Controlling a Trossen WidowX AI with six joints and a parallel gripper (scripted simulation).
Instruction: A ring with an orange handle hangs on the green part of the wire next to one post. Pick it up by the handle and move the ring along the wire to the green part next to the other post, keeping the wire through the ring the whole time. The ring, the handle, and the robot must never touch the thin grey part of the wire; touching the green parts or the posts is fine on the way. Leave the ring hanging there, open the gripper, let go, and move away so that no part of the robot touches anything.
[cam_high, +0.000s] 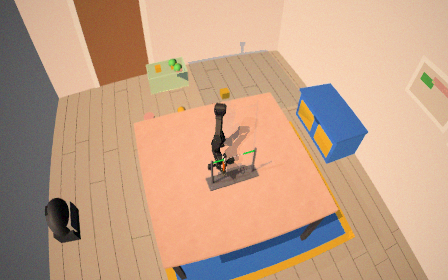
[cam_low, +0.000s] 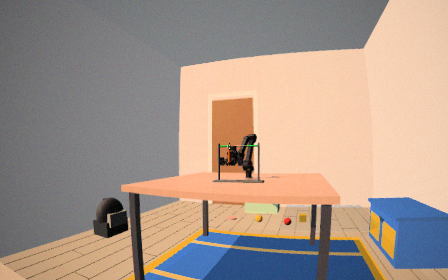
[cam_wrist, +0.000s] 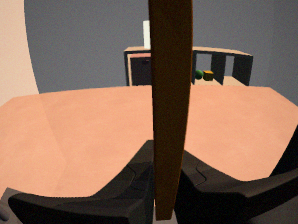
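Observation:
The orange handle (cam_high: 224, 166) (cam_low: 229, 156) (cam_wrist: 171, 100) hangs upright below the wire, its lower part between the gripper's fingers. My gripper (cam_wrist: 157, 145) is shut on it. The small ring (cam_low: 229, 146) is at the handle's top, around or at the wire near the inner end of the left green part (cam_high: 218, 161) (cam_low: 223, 146); whether it touches the wire is too small to tell. The other green part (cam_high: 249, 152) (cam_low: 253, 146) is beside the right post (cam_high: 253, 161) (cam_low: 259, 165). The thin grey wire lies between the green parts. The ring is outside the wrist view.
The left post (cam_low: 219, 167) stands close beside the gripper. Both posts rise from a dark base (cam_high: 235, 181) on the pinkish table (cam_high: 190, 220) (cam_low: 300, 190). The arm (cam_high: 218, 127) (cam_low: 247, 150) reaches in from behind the wire. A shelf unit (cam_wrist: 222, 52) is beyond the table.

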